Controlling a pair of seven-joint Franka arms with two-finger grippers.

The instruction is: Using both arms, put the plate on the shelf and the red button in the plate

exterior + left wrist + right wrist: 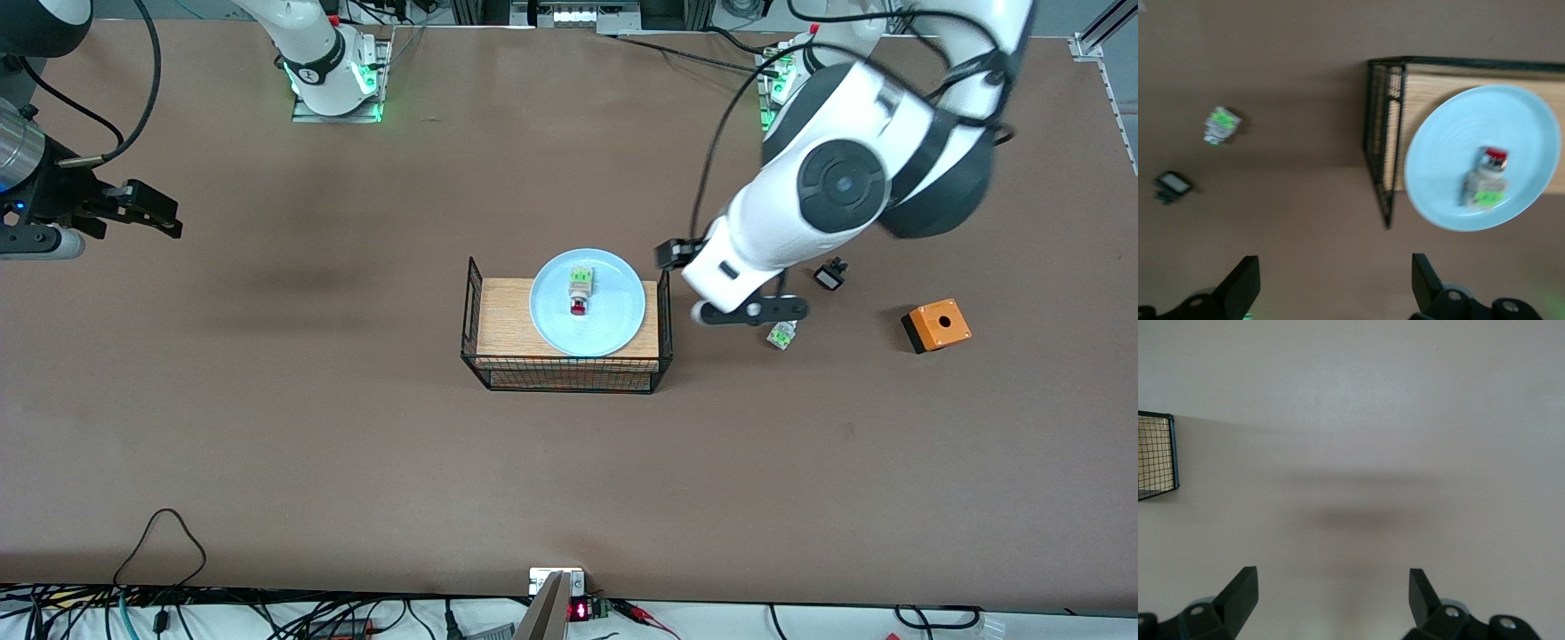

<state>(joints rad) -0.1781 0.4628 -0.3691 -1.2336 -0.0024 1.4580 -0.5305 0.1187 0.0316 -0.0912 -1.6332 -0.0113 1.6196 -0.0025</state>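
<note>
The light blue plate (613, 324) lies on a wooden block inside a black wire basket (565, 373) at the middle of the table. The red button (580, 292) lies on the plate, its red cap toward the front camera. Both show in the left wrist view: plate (1445, 167), button (1486, 177). My left gripper (673, 255) (1335, 287) is open and empty, up over the table beside the basket toward the left arm's end. My right gripper (147, 213) (1331, 600) is open and empty over bare table at the right arm's end.
A white-green part without a red cap (781, 335) (1221, 125), a small black part (830, 274) (1171, 185) and an orange box with a hole (936, 325) lie toward the left arm's end. A basket corner (1158, 457) shows in the right wrist view.
</note>
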